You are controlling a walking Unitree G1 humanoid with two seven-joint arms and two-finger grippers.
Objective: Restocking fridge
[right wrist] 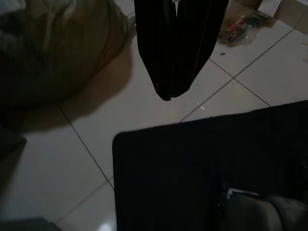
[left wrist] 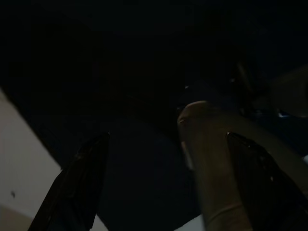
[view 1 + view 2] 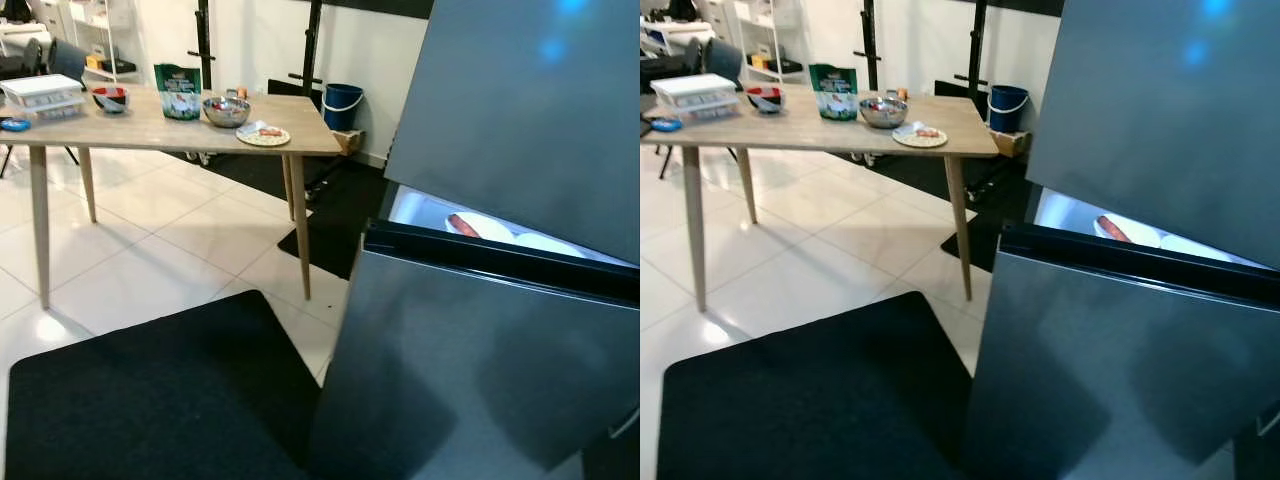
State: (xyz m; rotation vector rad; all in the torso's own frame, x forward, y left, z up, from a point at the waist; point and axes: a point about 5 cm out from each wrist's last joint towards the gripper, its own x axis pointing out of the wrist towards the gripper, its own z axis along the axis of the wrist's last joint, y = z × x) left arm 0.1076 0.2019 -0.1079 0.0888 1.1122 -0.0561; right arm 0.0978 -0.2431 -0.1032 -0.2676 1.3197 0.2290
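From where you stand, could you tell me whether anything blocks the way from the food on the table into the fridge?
Yes. The lower fridge door is only slightly ajar, leaving a narrow lit gap. The floor between the table and the fridge looks passable, with only the black mat lying flat. Both arms are moving.

The fridge (image 3: 500, 300) runs off the right and bottom edges, and its doors hide all of the inside but a lit strip at centre right, where a reddish item (image 3: 463, 224) is too small to identify. At upper left, the bowls' (image 3: 226, 110) contents cannot be made out. The left wrist view is mostly black.
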